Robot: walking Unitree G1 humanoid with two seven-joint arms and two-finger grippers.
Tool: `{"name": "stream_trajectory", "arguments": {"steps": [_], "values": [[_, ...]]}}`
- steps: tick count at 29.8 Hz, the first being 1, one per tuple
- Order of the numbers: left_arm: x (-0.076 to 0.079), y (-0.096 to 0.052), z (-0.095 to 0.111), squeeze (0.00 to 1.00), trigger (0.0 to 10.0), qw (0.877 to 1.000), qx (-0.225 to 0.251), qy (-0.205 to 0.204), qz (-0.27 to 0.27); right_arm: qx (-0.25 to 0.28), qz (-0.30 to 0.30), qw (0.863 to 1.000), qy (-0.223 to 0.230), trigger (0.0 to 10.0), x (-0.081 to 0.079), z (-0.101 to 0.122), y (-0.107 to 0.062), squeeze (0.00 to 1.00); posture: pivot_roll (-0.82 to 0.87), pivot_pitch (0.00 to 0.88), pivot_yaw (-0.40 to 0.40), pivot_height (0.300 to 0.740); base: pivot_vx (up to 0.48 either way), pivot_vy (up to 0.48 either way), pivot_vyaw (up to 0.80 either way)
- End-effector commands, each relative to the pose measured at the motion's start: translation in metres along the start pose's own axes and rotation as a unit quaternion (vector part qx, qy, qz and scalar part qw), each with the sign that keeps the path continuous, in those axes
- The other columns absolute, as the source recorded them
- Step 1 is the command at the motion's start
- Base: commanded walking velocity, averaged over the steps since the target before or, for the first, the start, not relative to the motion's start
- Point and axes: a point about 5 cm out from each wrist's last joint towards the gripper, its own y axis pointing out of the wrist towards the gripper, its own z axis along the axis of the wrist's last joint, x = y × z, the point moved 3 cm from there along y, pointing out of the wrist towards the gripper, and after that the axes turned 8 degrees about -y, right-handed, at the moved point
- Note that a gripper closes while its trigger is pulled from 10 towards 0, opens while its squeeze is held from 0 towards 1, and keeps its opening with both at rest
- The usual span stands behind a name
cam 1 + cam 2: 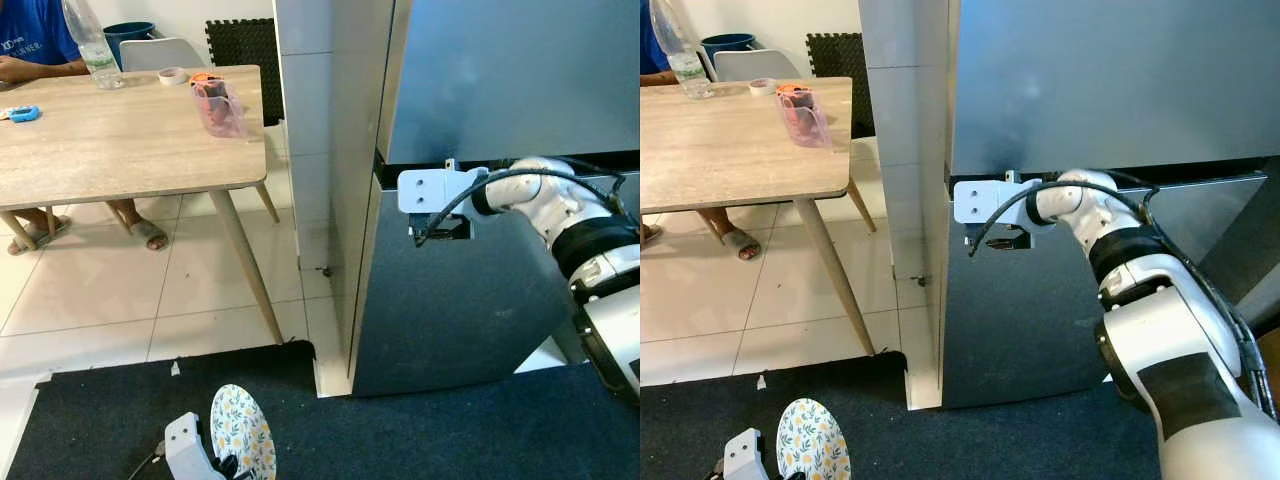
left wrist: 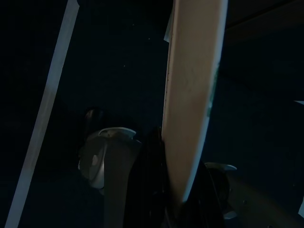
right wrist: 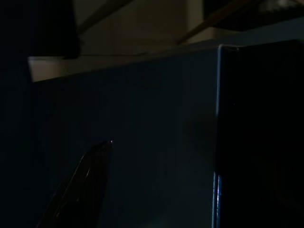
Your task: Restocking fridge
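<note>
My right hand (image 1: 1002,238) is up against the fridge (image 1: 480,190), right at the dark seam between the upper door and the lower door (image 1: 450,310), near the doors' left edge. From my head view the fingers are tucked under the white wrist block, and in the wrist view I can only make out one dark finger (image 3: 80,190) lying close against the blue-grey door face, so I can't tell how far that hand is spread or whether it actually has hold of anything. The lower door looks shut, and the upper one sits flat.

My left hand (image 1: 222,462) is down low at about 6 o'clock in my view, clamped on a plate (image 1: 243,433) with a floral pattern. The wrist view shows the plate's pale rim (image 2: 190,104) edge-on, running up out of the fingers, so the plate is held upright, over the dark mat (image 1: 380,430) on the floor.

Further out, at roughly 10 o'clock, there's a wooden surface (image 1: 110,140) with a pink pitcher (image 1: 218,104), a clear plastic bottle (image 1: 92,42), a roll of tape (image 1: 172,75) and a small blue thing (image 1: 24,113) on it. A person (image 1: 35,40) in a blue shirt sits at the far side, sandalled feet showing underneath.
</note>
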Motion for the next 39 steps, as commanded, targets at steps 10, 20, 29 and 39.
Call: {"name": "stream_trajectory", "arguments": {"steps": [10,20,29,39], "values": [[0.007,0.002,-0.010,0.00,10.0,1.000,-0.012,0.001,-0.010,0.069,0.165,0.984,0.022,10.0,-0.039,0.006,0.000,0.00,-0.01,0.000,-0.027,0.740,0.000,0.000,0.00],[0.008,0.002,-0.006,0.00,10.0,1.000,-0.009,0.003,-0.012,0.202,0.169,0.963,0.050,10.0,-0.027,0.028,-0.020,0.00,0.00,0.000,-0.025,0.740,0.000,0.000,0.00],[0.010,0.003,-0.004,0.00,10.0,1.000,-0.008,0.003,-0.017,0.547,0.131,0.822,0.086,10.0,-0.016,0.105,-0.105,0.00,-0.01,0.000,-0.018,0.740,0.000,0.000,0.00],[0.011,0.003,-0.004,0.00,10.0,1.000,-0.008,0.001,-0.020,0.477,0.230,0.834,0.156,10.0,-0.103,0.088,-0.057,0.00,-0.01,0.000,-0.022,0.740,0.000,0.000,0.00]]}}
